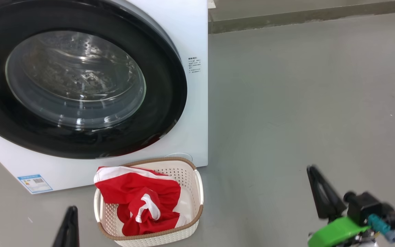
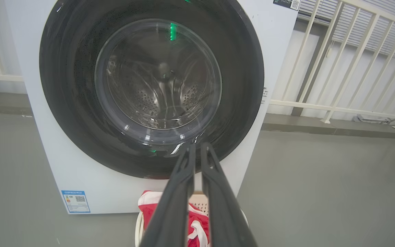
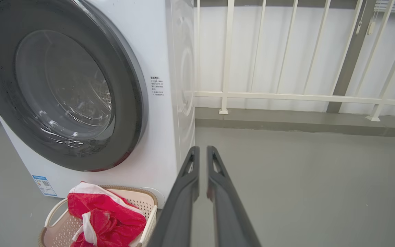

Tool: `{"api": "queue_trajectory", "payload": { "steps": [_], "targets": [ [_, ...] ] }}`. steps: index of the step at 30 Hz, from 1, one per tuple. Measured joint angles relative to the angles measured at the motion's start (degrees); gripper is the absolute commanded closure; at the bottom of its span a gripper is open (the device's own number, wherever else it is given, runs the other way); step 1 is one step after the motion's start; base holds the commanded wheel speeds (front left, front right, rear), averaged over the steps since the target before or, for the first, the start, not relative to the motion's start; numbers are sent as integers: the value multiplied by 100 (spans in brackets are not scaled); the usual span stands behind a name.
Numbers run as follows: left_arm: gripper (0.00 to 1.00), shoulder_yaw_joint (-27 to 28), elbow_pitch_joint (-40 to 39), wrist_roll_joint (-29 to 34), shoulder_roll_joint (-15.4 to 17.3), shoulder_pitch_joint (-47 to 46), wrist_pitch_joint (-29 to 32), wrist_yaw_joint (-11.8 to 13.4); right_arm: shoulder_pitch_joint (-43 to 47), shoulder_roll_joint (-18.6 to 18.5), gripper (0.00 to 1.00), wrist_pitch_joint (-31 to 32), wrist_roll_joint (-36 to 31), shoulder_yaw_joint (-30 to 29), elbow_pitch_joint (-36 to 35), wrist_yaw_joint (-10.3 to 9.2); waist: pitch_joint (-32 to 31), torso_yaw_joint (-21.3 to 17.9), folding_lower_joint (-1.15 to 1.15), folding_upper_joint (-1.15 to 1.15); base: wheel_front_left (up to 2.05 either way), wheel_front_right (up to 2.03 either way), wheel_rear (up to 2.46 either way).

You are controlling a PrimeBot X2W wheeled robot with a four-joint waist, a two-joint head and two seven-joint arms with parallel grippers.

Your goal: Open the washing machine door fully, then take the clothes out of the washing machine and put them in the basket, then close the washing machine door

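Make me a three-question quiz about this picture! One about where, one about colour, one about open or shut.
1. Where are the clothes? A in the drum; B in the basket; C on the floor.
2. What colour are they mostly? A blue; B green; C red.
3. The washing machine door is: A shut; B wide open; C missing.
Answers: 1 B, they lie heaped inside its walls; 2 C, red with white trim; 3 A, its black rim lies flat on the washing machine.
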Motion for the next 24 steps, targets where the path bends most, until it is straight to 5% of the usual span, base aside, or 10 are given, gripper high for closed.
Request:
{"api": "queue_trajectory", "payload": {
  "steps": [24],
  "targets": [
    [100,-34,363,-1202,-92,22,352,-2,211,34,100,314,1335,-60,212,0,33,82,1,0,0,0,0]
  ]
}}
